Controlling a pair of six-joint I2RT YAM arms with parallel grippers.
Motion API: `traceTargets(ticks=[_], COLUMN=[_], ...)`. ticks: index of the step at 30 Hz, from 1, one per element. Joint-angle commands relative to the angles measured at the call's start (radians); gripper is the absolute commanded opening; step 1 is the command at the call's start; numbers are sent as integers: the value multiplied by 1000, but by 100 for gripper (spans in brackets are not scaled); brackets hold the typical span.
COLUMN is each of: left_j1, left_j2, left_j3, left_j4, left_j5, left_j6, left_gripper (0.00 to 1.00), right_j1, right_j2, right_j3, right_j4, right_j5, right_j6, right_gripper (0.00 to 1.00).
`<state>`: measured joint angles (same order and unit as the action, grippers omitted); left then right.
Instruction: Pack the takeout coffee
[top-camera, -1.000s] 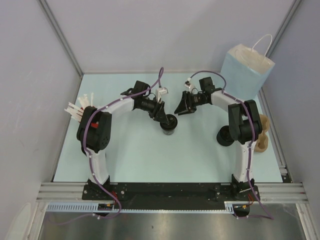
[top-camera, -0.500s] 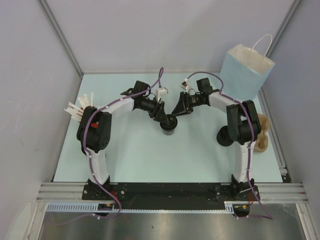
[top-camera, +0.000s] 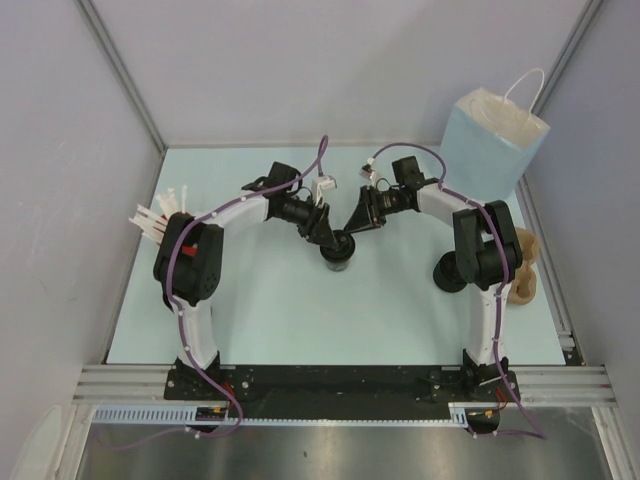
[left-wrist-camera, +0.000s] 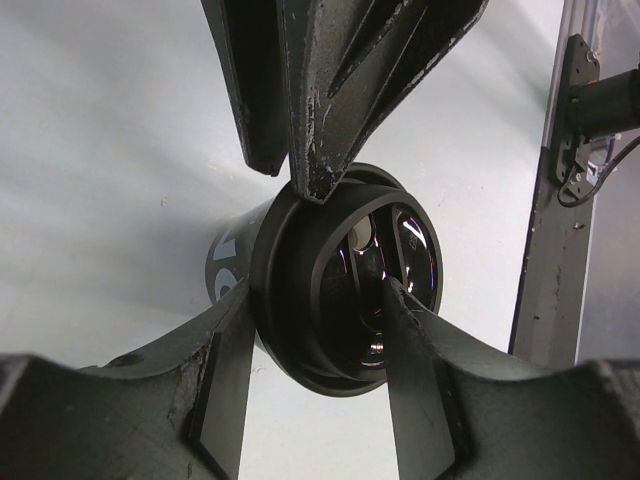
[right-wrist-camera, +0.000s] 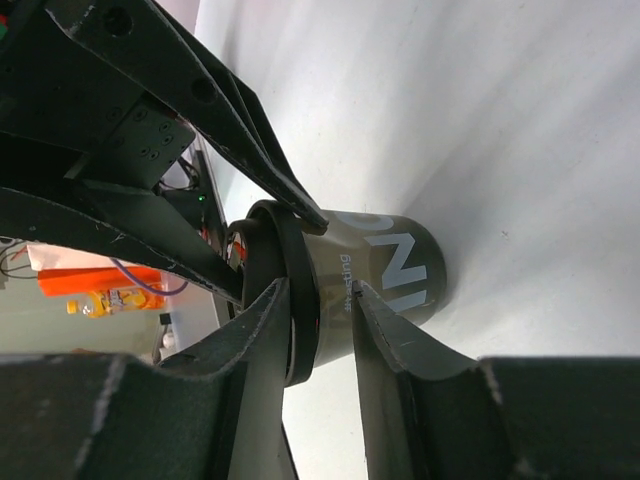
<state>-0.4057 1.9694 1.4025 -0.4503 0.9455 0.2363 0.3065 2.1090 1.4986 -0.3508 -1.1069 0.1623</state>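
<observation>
The takeout coffee (top-camera: 337, 258), a short black cup with white lettering and a black sip lid, stands mid-table. My left gripper (top-camera: 333, 240) reaches it from the upper left and is shut on its lid (left-wrist-camera: 300, 290), with one finger outside the rim and one finger (left-wrist-camera: 400, 330) across the lid's top. My right gripper (top-camera: 354, 224) comes in from the right. In the right wrist view (right-wrist-camera: 315, 295) it is part shut, its fingertips straddling the lid rim against the cup's side (right-wrist-camera: 400, 265). The pale-blue paper bag (top-camera: 490, 135) stands open at the back right.
A second black cup (top-camera: 449, 272) stands by the right arm's elbow. The brown pulp carrier (top-camera: 525, 275) lies at the right edge. White straws (top-camera: 155, 220) stick out behind the left arm's shoulder. Grey walls enclose the table.
My right gripper has moved left and a little nearer, from open air up against the cup's lid. The left gripper and the cup have stayed put.
</observation>
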Motion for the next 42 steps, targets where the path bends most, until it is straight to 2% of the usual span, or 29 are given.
traceTargets(ticks=[1,5,17,33,36,42], left_j1=[-15,-15,-10,-12,-12,-12], left_j2=[71,77,63,36,36,26], left_j3=[-39,-34,-53,-74,-76,-71], left_j4=[-102,-122,-123,-146,-152,-159], left_j5=[-261,-290,-372,-450,-452,-464], left_j6=[104,115,129,167,170,179], left_gripper=[29,29,26,24,24,24], right_j1=[32,46,95,163,166,171], right_j2=[-12,0,-10,-20,-15,-1], right_j3=[-11,-15,-46,-126,-127,-129], right_j4=[-135,-194,-214,-215,-221,-255], right_j5=[64,153,314,459,484,502], right_j6=[-107,-161,-237,-305,-313,-339], right_gripper=[34,34,34,33,38,54])
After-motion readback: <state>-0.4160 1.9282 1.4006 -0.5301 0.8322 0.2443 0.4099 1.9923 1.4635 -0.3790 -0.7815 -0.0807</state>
